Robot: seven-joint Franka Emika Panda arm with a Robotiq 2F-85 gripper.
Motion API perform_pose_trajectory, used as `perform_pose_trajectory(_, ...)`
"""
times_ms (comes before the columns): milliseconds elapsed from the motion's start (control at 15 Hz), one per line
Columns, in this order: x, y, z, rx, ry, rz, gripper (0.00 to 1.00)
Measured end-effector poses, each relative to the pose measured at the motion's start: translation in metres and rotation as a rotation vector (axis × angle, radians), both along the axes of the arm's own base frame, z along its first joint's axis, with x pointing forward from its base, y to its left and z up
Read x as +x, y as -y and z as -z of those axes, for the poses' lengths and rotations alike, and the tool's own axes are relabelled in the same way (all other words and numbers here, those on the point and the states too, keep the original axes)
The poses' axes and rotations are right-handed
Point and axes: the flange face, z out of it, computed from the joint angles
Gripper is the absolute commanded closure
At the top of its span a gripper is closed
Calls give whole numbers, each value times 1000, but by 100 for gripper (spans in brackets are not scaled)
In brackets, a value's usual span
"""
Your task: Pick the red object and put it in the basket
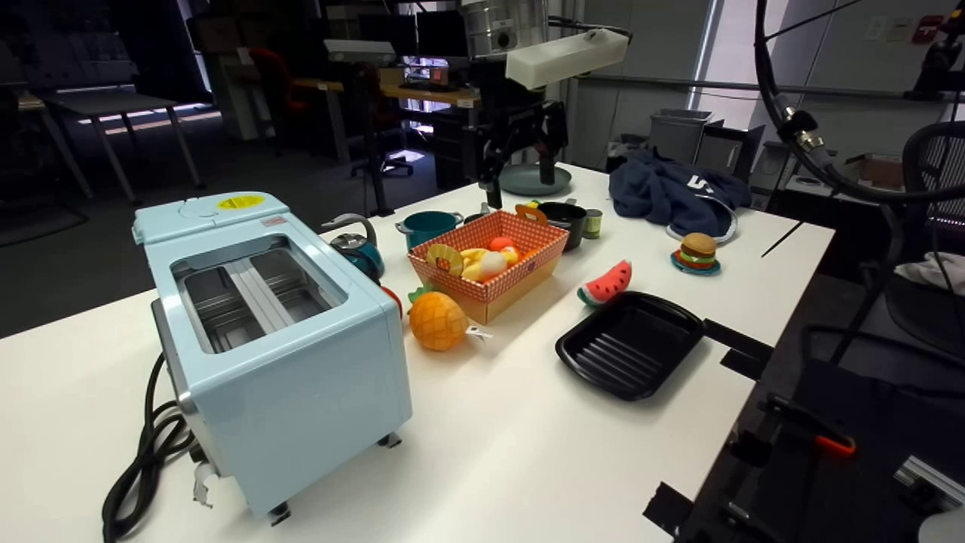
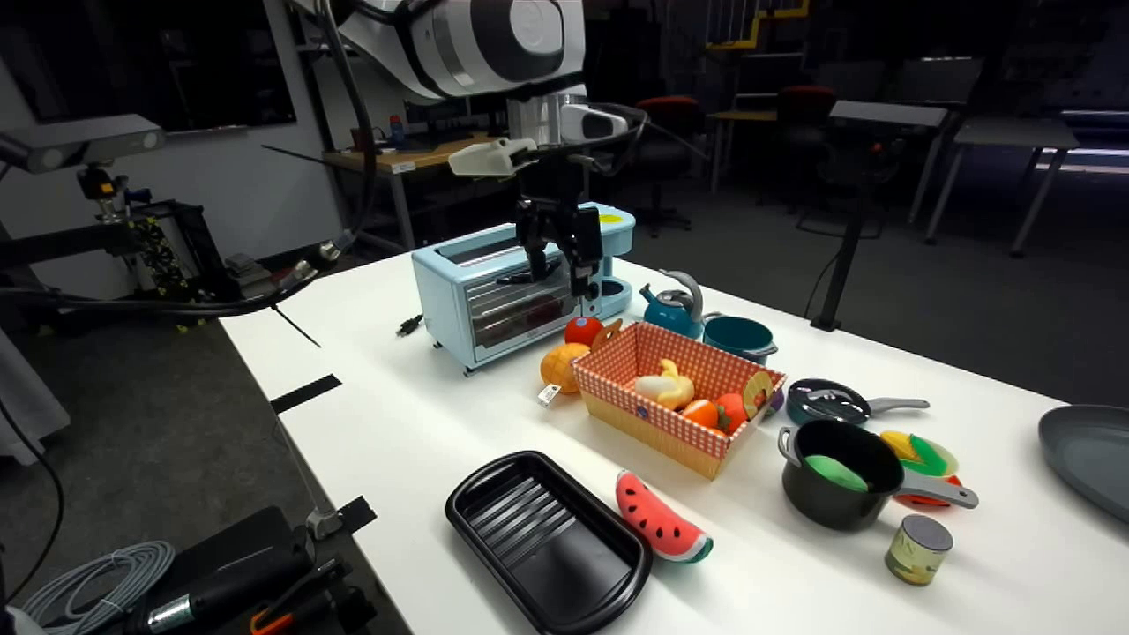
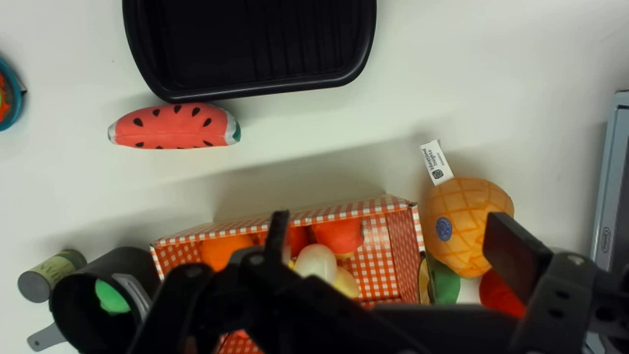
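Observation:
A red-and-white checked basket stands mid-table with several toy foods inside. A round red toy sits on the table between the basket's end and the toaster, behind the orange pineapple. It is mostly hidden in an exterior view and partly behind a finger in the wrist view. A red watermelon slice lies on the table against the black pan. My gripper is open and empty, above the table and basket, touching nothing.
A light-blue toaster stands near the basket. The orange pineapple touches or nearly touches the basket's end. A black pan, black pot, teal pot and kettle stand around it.

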Motion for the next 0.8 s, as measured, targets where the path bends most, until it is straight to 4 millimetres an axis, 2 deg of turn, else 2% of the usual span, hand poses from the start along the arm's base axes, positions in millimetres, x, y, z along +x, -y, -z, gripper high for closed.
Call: perform_pose_trajectory(800,4,-1,1,-4,19,19,0)
